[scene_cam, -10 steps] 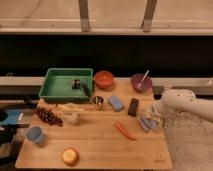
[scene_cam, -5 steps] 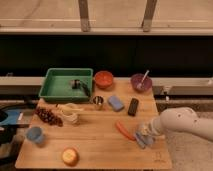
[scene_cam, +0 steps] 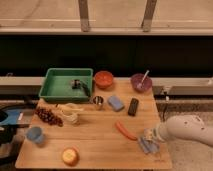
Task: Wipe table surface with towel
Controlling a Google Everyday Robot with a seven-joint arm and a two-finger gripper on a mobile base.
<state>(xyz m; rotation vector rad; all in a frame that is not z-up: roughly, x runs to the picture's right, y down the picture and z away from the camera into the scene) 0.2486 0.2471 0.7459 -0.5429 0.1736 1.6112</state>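
1. My gripper has dragged the towel toward the table front-right corner; it was farther back 1 s ago. Gripper is shut.
2. Towel hangs from the gripper, not pressed flat on wood.
3. Carrot just left, untouched.
4. Tray far back-left.
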